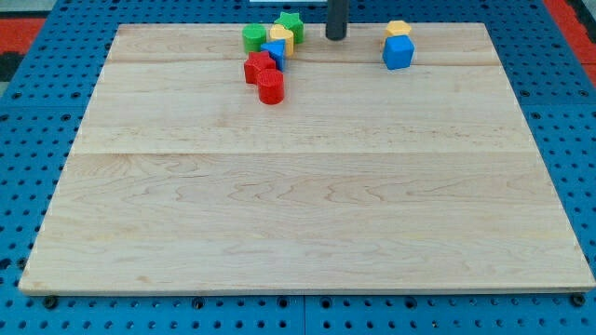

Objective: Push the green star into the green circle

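The green star (291, 23) sits near the view's top edge of the wooden board (307, 186), at the right of a cluster. The green circle (253, 38) lies at the cluster's left, with a yellow block (281, 38) between them. My tip (335, 37) is a dark rod coming down from the view's top, just right of the green star, a short gap apart from it.
A small blue block (276, 52), a red star-like block (258, 67) and a red cylinder (271, 87) sit below the cluster. A blue cube (398, 52) with a yellow block (399, 29) behind it stands to the right of my tip.
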Controlling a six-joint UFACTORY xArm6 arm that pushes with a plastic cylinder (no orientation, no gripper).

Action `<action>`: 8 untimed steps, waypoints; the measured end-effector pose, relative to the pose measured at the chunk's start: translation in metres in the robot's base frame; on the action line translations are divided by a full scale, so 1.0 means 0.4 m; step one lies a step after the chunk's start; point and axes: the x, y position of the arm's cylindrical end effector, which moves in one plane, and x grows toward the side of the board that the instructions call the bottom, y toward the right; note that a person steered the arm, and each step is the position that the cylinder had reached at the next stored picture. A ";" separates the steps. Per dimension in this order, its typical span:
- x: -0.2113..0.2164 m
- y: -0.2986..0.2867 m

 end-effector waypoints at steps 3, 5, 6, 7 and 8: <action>0.005 -0.069; 0.104 -0.088; 0.131 -0.088; 0.038 -0.061; -0.003 -0.055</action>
